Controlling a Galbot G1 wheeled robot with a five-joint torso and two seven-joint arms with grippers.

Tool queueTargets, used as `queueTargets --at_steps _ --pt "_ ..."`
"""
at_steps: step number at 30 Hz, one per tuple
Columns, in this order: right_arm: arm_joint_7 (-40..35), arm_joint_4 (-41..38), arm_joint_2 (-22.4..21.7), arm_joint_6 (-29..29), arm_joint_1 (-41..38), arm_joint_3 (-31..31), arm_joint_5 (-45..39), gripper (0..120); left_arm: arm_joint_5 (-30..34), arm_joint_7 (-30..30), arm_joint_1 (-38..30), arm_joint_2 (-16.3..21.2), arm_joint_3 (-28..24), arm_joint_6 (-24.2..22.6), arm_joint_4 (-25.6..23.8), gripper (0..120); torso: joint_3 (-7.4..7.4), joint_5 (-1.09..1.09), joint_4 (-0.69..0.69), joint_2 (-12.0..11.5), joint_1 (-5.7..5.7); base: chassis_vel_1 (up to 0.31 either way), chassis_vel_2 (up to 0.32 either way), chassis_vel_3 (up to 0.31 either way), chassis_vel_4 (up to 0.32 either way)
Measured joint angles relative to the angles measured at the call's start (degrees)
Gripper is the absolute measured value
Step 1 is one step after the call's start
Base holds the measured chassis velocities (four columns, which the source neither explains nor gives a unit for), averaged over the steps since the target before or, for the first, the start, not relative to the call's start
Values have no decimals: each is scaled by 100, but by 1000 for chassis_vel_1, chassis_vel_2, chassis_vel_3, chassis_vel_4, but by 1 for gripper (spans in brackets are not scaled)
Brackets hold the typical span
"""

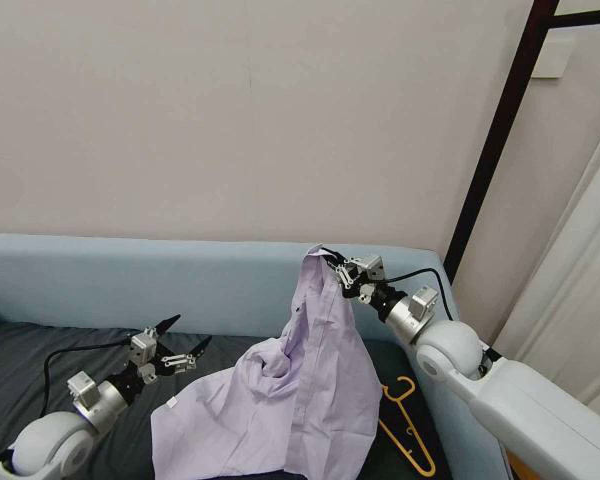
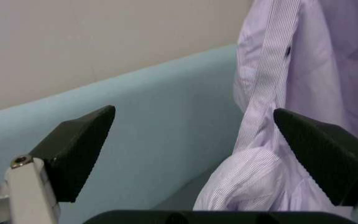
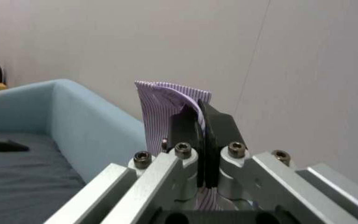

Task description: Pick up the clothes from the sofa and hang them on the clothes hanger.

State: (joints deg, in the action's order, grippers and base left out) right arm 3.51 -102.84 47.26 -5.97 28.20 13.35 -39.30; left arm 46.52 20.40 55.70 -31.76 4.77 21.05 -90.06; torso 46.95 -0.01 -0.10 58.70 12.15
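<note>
- While the left arm is lying low over the dark seat cushion (image 1: 40, 350) on the left, the left gripper (image 1: 186, 332) is hovering just above it, pointing toward the shirt.
- Its fingers (image 2: 79, 144) are standing spread wide apart and are gripping nothing. In the left wrist view the sofa back and a fold of the shirt are showing between them, farther off.
- The light blue sofa (image 1: 130, 275) is running along the pale wall (image 1: 230, 110), its back rising behind both grippers.
- The lilac striped shirt (image 1: 310, 390) is hanging in the middle. Its top edge is being held up level with the sofa back, while its lower part is pooling in a heap on the seat, near the left gripper but not touching it.
- The right gripper (image 1: 335, 272) is pinching the shirt's top edge, its fingers (image 3: 219, 126) pressing closed on a fold of striped cloth.
- A yellow hanger (image 1: 408, 430) is lying on the seat just right of the shirt, under the right arm.
- A black rack pole (image 1: 495, 140) is slanting up at the right, beside a pale curtain (image 1: 580, 300).
</note>
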Motion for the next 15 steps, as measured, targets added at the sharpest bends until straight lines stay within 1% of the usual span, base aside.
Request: queueTargets --at_steps 3,4,8,9,11,12,13,14,15 --pt "-38 -309 -135 10 168 -165 -7 0 -86 190 -923 -50 -843 59 473 100 0 2 -1 0 0 0 0 0 0" --pt "-38 -309 -135 10 168 -165 -7 0 -86 190 -923 -50 -843 59 473 100 0 2 -1 0 0 0 0 0 0" --pt "-79 -626 -352 44 364 -346 -30 0 -150 526 -1941 -264 -1833 165 1127 100 -1 1 0 0 0 0 0 0 0" --pt "-79 -626 -352 44 364 -346 -30 0 -150 526 -1941 -264 -1833 165 1127 100 -1 1 0 0 0 0 0 0 0" --pt "-87 -736 -448 50 463 -440 -36 0 -160 803 -2437 -403 -2401 233 1453 100 0 0 0 0 0 0 0 0 0" --pt "-88 -778 -478 50 506 -480 -37 0 -165 961 -2624 -469 -2589 272 1586 100 0 1 1 0 0 0 0 0 0" --pt "-90 -825 -505 52 551 -525 -44 0 -186 1132 -2811 -536 -2755 301 1723 100 0 1 1 0 0 0 0 0 0" --pt "-90 -825 -505 52 551 -525 -44 0 -186 1132 -2811 -536 -2755 301 1723 100 0 1 1 0 0 0 0 0 0" --pt "-92 -872 -532 55 590 -560 -58 0 -217 1299 -3021 -626 -2916 333 1892 100 0 1 2 0 0 0 0 0 0"
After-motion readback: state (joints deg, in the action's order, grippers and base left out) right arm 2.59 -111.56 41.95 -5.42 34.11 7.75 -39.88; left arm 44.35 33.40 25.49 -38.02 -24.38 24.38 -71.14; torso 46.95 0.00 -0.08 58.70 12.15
